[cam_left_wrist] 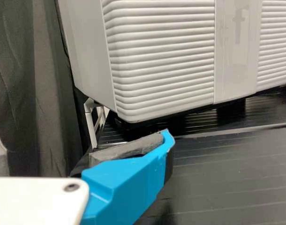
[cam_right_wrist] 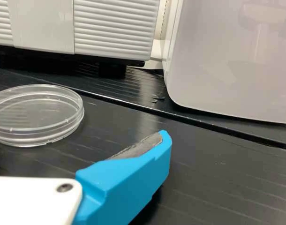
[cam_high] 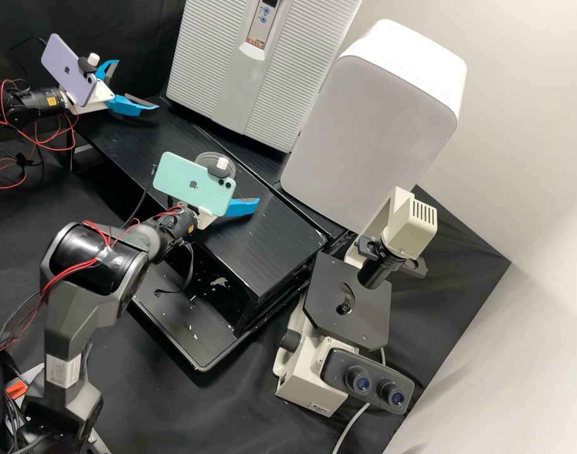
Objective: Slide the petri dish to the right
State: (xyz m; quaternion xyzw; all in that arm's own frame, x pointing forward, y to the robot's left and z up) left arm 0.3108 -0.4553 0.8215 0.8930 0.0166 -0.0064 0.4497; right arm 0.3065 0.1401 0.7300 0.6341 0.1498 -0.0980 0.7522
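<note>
The dish (cam_right_wrist: 35,112) lies flat on the bench (cam_high: 269,233), just beside the right gripper (cam_high: 241,189) but apart from it. It is on the side that the blue finger (cam_right_wrist: 129,183) turns its grey pad (cam_right_wrist: 136,149) to. That pad is bare, with nothing pressed against it: the gripper is open and holds nothing. The dish is round, shallow, clear plastic with a low wall. The bench top is black, glossy, with fine ridges. Behind the dish stands a white unit (cam_high: 263,63) with ribbed walls, and beside that a smooth white box (cam_high: 376,120) with rounded corners. The left gripper (cam_high: 135,85) hangs at the bench's far left end by the ribbed unit, well apart from the dish, its fingers spread and empty.
</note>
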